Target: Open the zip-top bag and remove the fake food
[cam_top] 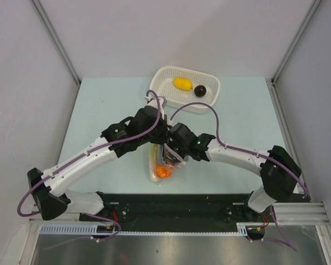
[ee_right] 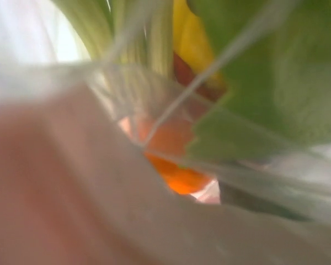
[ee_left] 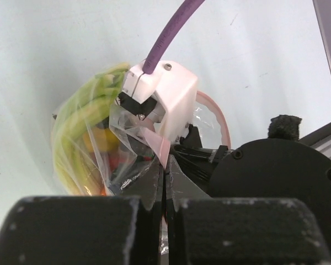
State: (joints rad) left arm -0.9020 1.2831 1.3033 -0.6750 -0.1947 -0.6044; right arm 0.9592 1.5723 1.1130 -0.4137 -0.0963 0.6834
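Note:
The zip-top bag (cam_top: pixel 157 161) lies between my two arms, near the front of the table. It holds an orange (cam_top: pixel 164 172) and a long green stalk (ee_left: pixel 80 118). My left gripper (ee_left: pixel 165 168) is shut on the bag's plastic edge by the pink zip strip (ee_left: pixel 158 146). My right gripper (cam_top: pixel 174 147) is at the bag's mouth from the other side. Its fingers are hidden. The right wrist view is pressed against the bag (ee_right: pixel 154 221) and shows only blurred orange (ee_right: pixel 182 176), green (ee_right: pixel 265 72) and yellow (ee_right: pixel 190 38). A yellow lemon (cam_top: pixel 182 83) and a dark round fruit (cam_top: pixel 199 91) lie in the basket.
The white perforated basket (cam_top: pixel 171 73) stands at the back centre of the pale green table. Grey walls close in the left, right and back. The black base rail (cam_top: pixel 171 207) runs along the front edge.

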